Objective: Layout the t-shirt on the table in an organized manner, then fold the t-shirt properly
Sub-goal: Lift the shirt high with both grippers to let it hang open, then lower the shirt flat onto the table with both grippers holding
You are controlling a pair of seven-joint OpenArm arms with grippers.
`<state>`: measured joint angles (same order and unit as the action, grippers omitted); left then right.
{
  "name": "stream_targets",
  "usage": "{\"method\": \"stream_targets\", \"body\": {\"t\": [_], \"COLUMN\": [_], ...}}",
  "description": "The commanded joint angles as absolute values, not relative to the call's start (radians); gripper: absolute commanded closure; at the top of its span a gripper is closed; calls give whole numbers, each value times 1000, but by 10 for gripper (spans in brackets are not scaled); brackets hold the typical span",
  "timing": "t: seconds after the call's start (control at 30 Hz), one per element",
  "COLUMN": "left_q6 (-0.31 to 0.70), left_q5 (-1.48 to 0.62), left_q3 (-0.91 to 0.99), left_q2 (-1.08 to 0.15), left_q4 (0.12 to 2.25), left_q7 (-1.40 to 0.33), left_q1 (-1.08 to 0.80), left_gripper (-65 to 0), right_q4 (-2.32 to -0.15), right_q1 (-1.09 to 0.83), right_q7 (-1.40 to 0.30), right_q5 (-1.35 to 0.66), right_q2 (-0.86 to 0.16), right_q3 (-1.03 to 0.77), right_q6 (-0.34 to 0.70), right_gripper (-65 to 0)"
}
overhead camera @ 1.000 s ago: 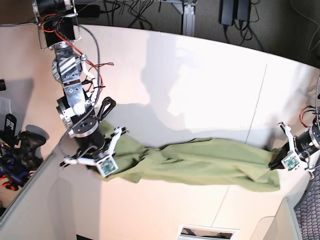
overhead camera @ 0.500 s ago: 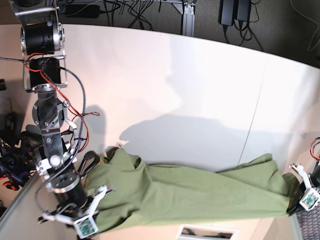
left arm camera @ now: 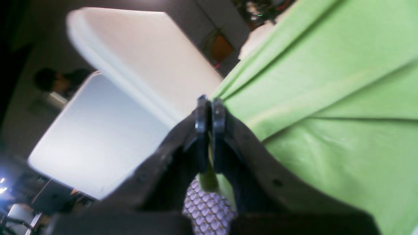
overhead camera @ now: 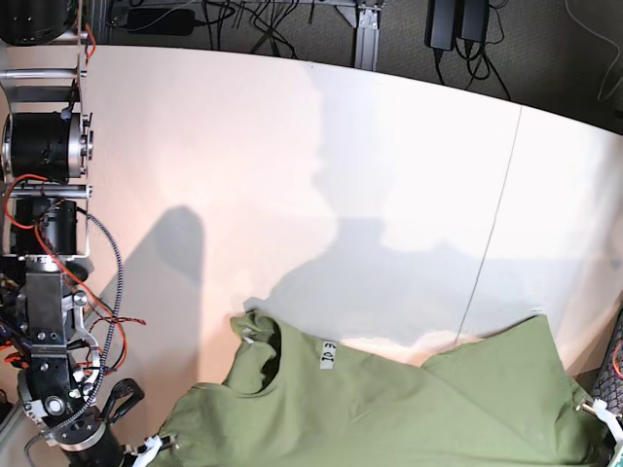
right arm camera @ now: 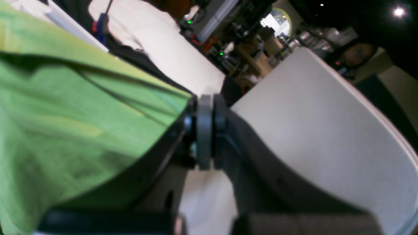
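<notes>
Both arms just lifted the t-shirt [overhead camera: 389,399] well above the table, left gripper [left arm camera: 205,137] and right gripper [right arm camera: 205,130] clamped on its corners; spreading looks underway.

A plain olive-green cotton t-shirt [overhead camera: 389,404] (white neck label) above a smooth white matte table [overhead camera: 292,156] crossed by a thin dark seam.

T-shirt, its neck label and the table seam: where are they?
t-shirt [overhead camera: 409,409]: base view, middle of the cloth.
neck label [overhead camera: 327,357]: base view, white tag by collar.
table seam [overhead camera: 492,233]: base view, thin dark line.
</notes>
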<state>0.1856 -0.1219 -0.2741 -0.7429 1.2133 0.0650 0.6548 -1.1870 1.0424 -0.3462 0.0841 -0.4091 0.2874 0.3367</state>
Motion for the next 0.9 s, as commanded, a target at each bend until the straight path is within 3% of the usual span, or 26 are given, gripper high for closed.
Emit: {"method": "stream_targets", "body": {"t": [0.0, 0.17, 0.33, 0.6, 0.87], "left_q6": [150, 160, 305, 308, 304], "left_q5": [-135, -195, -236, -235, -136], "left_q3": [-260, -260, -262, -280, -484], "left_q2": [-764, -759, -756, -678, -587], "left_q4": [1209, 1103, 1005, 908, 750], "left_q7": [72, 84, 109, 128, 248], "left_q1": [710, 817, 882, 920, 1060], "left_gripper": [0, 0, 0, 0, 0], "right_q4": [-1187, -1143, -1099, -997, -876], "right_q1": [1103, 1160, 1171, 1171, 1225], "right_q7": [-319, -311, -303, -284, -265], "right_q5": [89, 86, 86, 86, 131], "right_q2": [-418, -419, -418, -418, -418], "right_q3": [276, 276, 276, 276, 276], "right_q6": [314, 314, 314, 314, 314], "right_gripper": [0, 0, 0, 0, 0]}}
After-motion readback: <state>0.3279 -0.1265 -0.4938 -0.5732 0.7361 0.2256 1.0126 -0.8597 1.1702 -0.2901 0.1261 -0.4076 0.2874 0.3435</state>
